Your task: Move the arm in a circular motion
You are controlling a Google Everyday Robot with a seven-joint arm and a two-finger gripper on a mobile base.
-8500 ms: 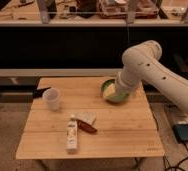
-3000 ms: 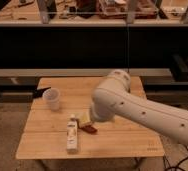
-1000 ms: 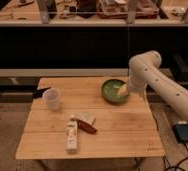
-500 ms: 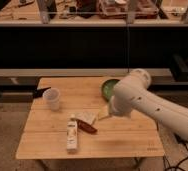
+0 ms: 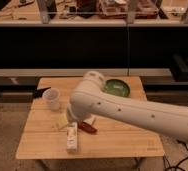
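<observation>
The arm [image 5: 122,112], thick, glossy white and dotted with small dark spots, reaches in from the lower right. It stretches across the middle of the wooden table [image 5: 112,145]. Its rounded end [image 5: 87,92] hangs over the table's centre, just right of a white cup [image 5: 51,98]. Of the gripper only a pale yellow finger shows, left of the arm's end; the rest is hidden behind or under the arm's thick segment.
A green bowl [image 5: 118,88] sits at the table's back right, partly behind the arm. A white carton [image 5: 72,137], a red item [image 5: 87,128] and a pale piece [image 5: 62,121] lie front left. A dark object [image 5: 37,92] is at the left edge. Dark shelving stands behind.
The arm has swung left and toward the camera, from over the bowl at the right to over the table's middle. It now looks much larger. The tabletop items have stayed put.
</observation>
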